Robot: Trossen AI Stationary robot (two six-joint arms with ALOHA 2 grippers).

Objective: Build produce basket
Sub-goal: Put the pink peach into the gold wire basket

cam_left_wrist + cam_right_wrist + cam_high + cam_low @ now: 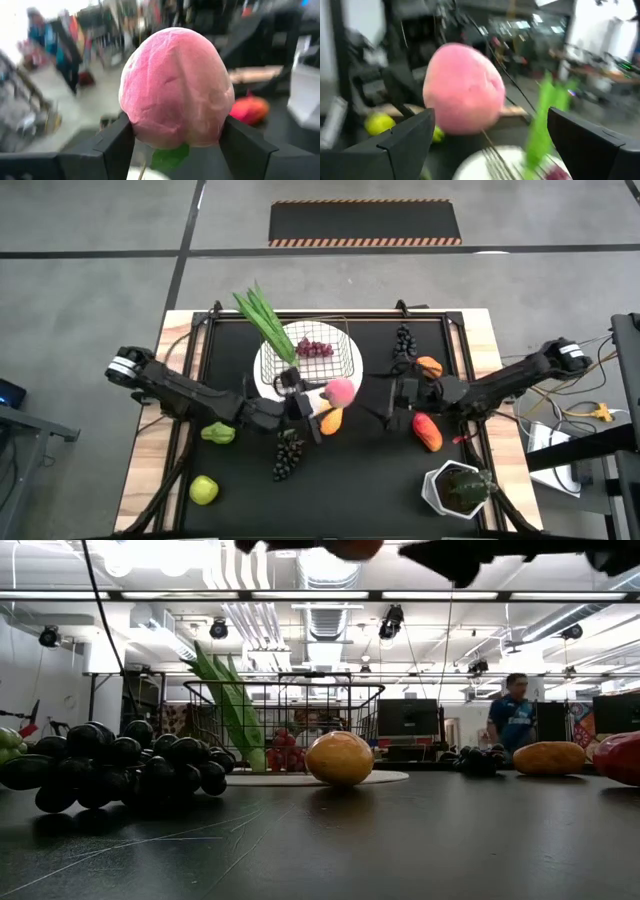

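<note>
The wire mesh basket (335, 345) stands on a round white plate (268, 375) at the table's far middle. Green leafy stalks (262, 315) and a purple grape bunch (315, 348) lie in it. My left gripper (322, 395) is shut on a pink peach (340, 390), high above the table by the basket's near right corner. My right gripper (375, 408) is open and empty just right of the peach, which shows ahead of its fingers in the right wrist view (464, 95). A yellow-orange mango (330, 420) lies on the table under the peach. My left gripper pinches the peach's two opposite sides (132, 125) between its two fingers (117, 145), low on the fruit. The fingers come level from the table's left. The peach is lifted clear of the table, and a green leaf (170, 156) shows under it.
A dark grape bunch (288, 455), a green pear (218, 433) and a yellow-green apple (204, 490) lie near left. Another dark grape bunch (404, 340), an oblong orange (430, 367) fruit and a red-orange fruit (428, 432) lie right. A potted plant (455, 488) stands near right.
</note>
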